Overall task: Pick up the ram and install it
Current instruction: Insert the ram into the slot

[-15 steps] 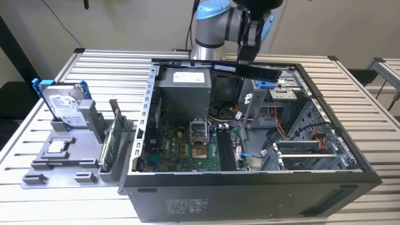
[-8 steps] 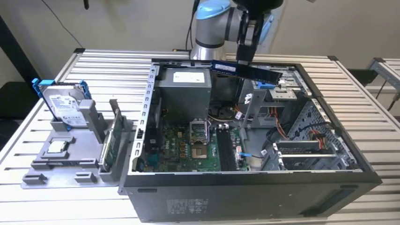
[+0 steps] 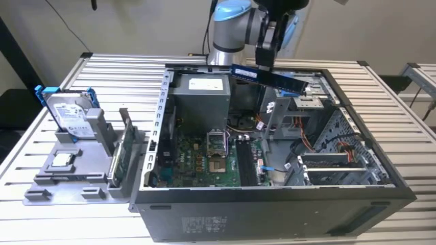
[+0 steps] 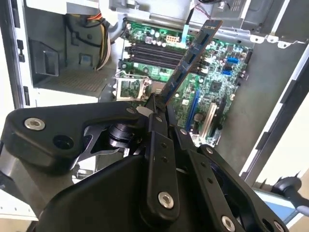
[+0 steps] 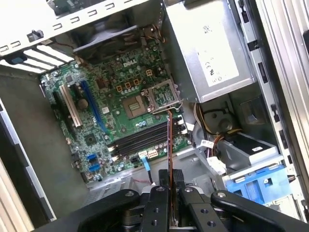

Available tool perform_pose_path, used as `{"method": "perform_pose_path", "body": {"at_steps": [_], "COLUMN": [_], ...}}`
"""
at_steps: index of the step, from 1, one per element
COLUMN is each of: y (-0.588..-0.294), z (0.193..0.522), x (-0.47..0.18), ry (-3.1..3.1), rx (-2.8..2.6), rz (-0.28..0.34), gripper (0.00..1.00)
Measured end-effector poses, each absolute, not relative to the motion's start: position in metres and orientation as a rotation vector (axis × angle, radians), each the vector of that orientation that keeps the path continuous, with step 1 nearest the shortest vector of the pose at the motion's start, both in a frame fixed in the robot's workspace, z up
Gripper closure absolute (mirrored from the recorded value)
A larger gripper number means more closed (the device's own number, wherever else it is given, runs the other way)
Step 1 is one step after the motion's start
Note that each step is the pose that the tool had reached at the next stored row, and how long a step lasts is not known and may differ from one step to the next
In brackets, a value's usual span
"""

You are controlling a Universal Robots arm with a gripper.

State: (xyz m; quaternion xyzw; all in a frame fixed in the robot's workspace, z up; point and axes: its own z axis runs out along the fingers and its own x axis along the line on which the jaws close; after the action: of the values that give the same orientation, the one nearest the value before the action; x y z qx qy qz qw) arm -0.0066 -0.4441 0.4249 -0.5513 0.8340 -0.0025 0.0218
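— Claw status?

— Clenched. My 2 fingers pinch the ram, and the stick runs out past their tips.

— Where does the ram sit relative to the computer case?

— Above the case's open side, up in the air near the far wall in the exterior view. It hangs higher than the case's rim, close to level with 1 end dipping a little, and it is clear of everything inside.

— And from the wrist?

— In the second wrist view the ram slants away from my claw over the green motherboard on the case's floor. In the first wrist view I see the ram edge-on, a thin line rising from my claw across the row of black memory slots, close to the empty processor socket.

— What else is inside the case?

— A grey power supply against the far wall, on the exterior view's left half.

— Outside the case?

— On the worktop, at the case's side toward the exterior view's left, a grey holder carries a hard drive in a blue frame. A green card stands on edge between that drive and the case wall.
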Motion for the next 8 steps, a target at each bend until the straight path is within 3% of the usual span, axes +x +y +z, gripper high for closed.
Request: {"method": "perform_pose_path", "body": {"at_steps": [8], "y": [-0.4441], "z": [0.4248], "x": [-0.0066], "ry": [2.665], "rx": [-1.581], "rz": [-0.011], "gripper": [0.86]}}
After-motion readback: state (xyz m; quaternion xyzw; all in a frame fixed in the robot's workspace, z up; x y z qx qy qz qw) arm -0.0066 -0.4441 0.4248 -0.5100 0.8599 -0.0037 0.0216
